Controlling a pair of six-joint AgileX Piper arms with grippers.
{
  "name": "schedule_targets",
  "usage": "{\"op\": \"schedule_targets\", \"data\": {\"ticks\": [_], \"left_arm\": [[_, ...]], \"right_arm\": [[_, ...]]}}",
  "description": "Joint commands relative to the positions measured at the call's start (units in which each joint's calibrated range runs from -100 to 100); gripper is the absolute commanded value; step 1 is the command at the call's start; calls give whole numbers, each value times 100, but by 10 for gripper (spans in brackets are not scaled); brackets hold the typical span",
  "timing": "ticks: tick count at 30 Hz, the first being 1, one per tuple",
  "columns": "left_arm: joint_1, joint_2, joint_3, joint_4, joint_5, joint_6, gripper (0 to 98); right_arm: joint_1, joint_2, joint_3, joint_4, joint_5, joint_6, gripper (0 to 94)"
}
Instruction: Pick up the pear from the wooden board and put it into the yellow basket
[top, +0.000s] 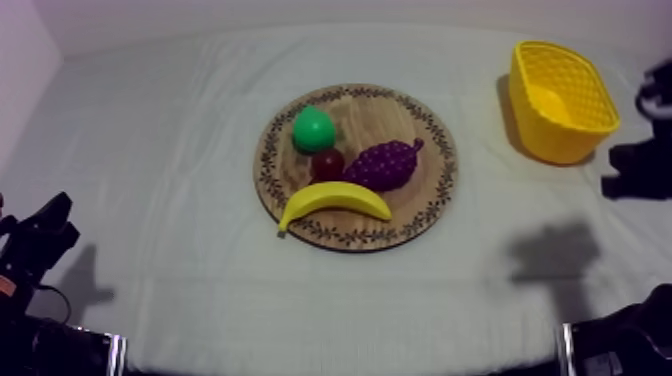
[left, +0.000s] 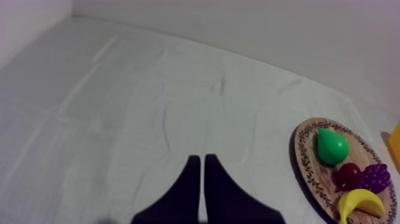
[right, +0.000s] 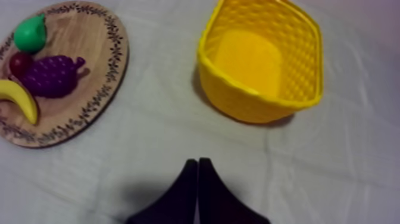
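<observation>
Quick pass, big to small. Grey-white cloth (top: 180, 150) covers the whole table. The wooden board (top: 372, 112) lies flat at centre frame in the top view, within reach of either arm I'd guess, and all four fruits are on it. The yellow basket (top: 545, 135) stands upright at upper right, well apart from the board. Its mouth faces up with nothing inside, so it's ready for a drop-in. It's on my right side, so I judge the right arm is the one for this job. The right gripper (right: 197, 162) hangs above the cloth beside the basket, on the side away from the board, fingers pressed together in a narrow wedge, holding nothing. The left gripper (left: 199, 159) is parked low over bare cloth, well off the board, fingers likewise together and empty, probably to stay out of the way. Banana (top: 335, 200) lies along the board's near edge. The grapes (top: 382, 165) sit behind it, touching or nearly so. The pear (top: 313, 129), green, sits on the board's upper left part, not picked yet, so the task looks unstarted. The right fingers must spread before closing on it. The small red fruit (top: 327, 163) sits just beside the pear, between it and the banana; I can't tell if they touch, and a grasp may nudge it.
</observation>
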Motion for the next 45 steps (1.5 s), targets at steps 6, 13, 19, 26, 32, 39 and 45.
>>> {"op": "schedule_targets", "data": {"ticks": [6, 13, 19, 26, 32, 39, 45], "left_arm": [[0, 2, -2, 1, 0, 1, 1], [0, 2, -2, 1, 0, 0, 1], [0, 2, -2, 1, 0, 0, 1], [0, 2, -2, 1, 0, 0, 1], [0, 2, -2, 1, 0, 1, 1], [0, 2, -2, 1, 0, 0, 1], [0, 2, -2, 1, 0, 0, 1]], "right_arm": [[-1309, 3050, -3178, -251, 1800, -878, 4], [-1728, 4771, -5103, -792, 2195, -1062, 4], [-1743, 6185, -6796, -1218, 2193, -1200, 4], [-1569, 7518, -8205, -1582, 1938, -1191, 54], [-1389, 8310, -8957, -1848, 1785, -1038, 221], [-1276, 8741, -9337, -2048, 1950, -794, 484], [-1260, 8984, -9543, -2000, 2104, -731, 605]]}}
